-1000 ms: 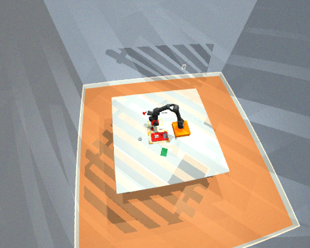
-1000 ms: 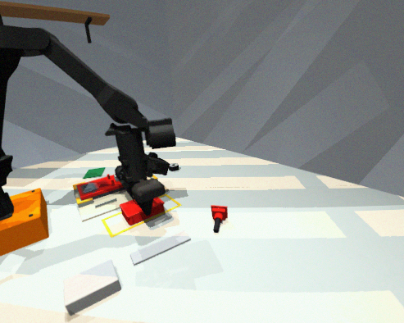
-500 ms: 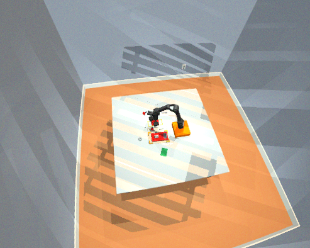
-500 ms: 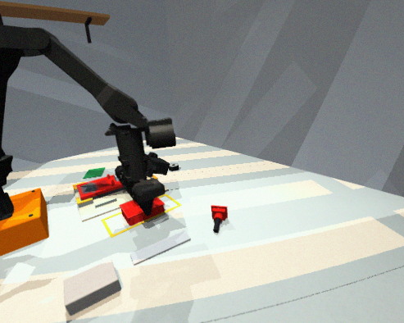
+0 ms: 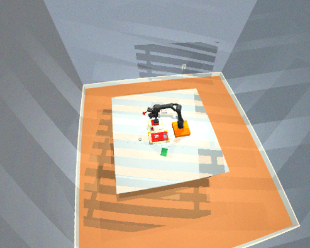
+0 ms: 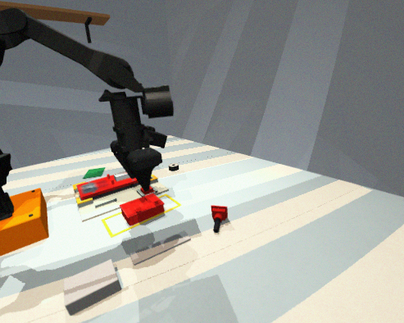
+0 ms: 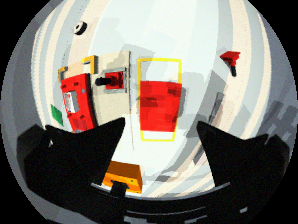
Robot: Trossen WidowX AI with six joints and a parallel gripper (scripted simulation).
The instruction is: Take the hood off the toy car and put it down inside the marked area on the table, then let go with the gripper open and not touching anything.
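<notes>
The red hood [image 5: 155, 124] [image 6: 142, 209] [image 7: 160, 107] is seen on the worktop [image 5: 166, 167] [image 6: 265, 184] [image 7: 120, 32], within the 2 ends of the yellow outline [image 5: 161, 120] [image 6: 106, 225] [image 7: 159, 59]; its long sides reach the 2 long lines and partly hide them. The gripper [image 5: 156, 120] [image 6: 146, 188] [image 7: 162, 123] is opened wide above it, with nothing between its 2 fingers.

Beside the outline, the pale board [image 6: 93, 210] [image 7: 112, 100] is placed, and on it 1 small red part [image 5: 151, 128] [image 7: 115, 80] with a black stem is carried. The red toy car [image 5: 159, 136] [image 6: 106, 186] [image 7: 80, 102] is set along the board's far side, with the green tile [image 5: 164, 152] [image 6: 94, 173] [image 7: 56, 114] beyond it. On the other side of the outline, 1 thin strip [image 6: 161, 248] and 1 grey block [image 6: 94, 287] are found. The red piece with black handle [image 5: 144, 113] [image 6: 219, 212] [image 7: 231, 57] is located apart from the hood. In the exterior view, the small red part is partly covered by the fingertips; their separation cannot be told there.
</notes>
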